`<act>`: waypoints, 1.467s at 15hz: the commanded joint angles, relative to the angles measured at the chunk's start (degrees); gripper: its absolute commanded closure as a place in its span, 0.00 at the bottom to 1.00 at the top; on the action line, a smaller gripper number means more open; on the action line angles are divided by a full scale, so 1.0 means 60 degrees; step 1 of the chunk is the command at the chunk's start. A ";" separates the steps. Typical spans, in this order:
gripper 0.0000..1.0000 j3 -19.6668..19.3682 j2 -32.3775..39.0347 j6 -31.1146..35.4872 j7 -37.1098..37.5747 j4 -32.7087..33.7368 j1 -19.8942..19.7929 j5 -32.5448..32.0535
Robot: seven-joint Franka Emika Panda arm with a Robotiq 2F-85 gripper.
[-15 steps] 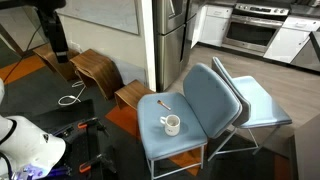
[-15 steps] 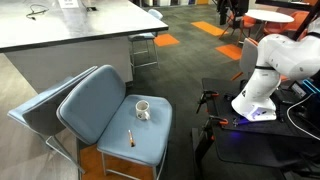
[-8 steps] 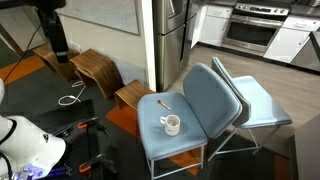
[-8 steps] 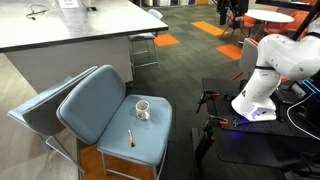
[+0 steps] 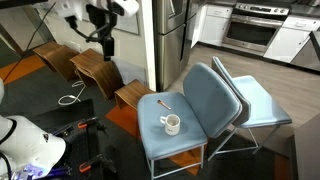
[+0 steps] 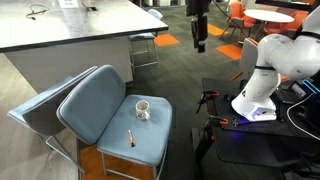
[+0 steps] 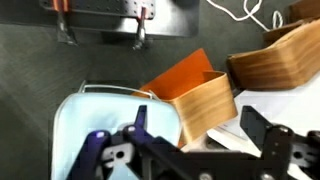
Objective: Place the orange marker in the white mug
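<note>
Arm has swung over: in an exterior view the end effector now hangs pointing down above the wooden stools, closer to frame centre than 0.5 s ago when it sat near the picture's upper corner. White links of the arm now show along the top edge. In an exterior view the end effector has come further into frame at the top, hanging over the carpet beyond the grey counter, having been farther right at the top edge before.
</note>
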 commanded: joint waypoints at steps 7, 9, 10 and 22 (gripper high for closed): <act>0.00 0.1002 0.6211 0.5000 0.3901 0.2360 0.0188 0.2070; 0.00 0.0942 0.7456 0.5739 0.4524 0.3072 0.0217 0.2295; 0.00 0.0939 0.8030 0.5943 0.4660 0.3434 0.0181 0.2445; 0.00 0.0961 1.2669 0.6220 0.5329 0.6837 0.0097 0.2804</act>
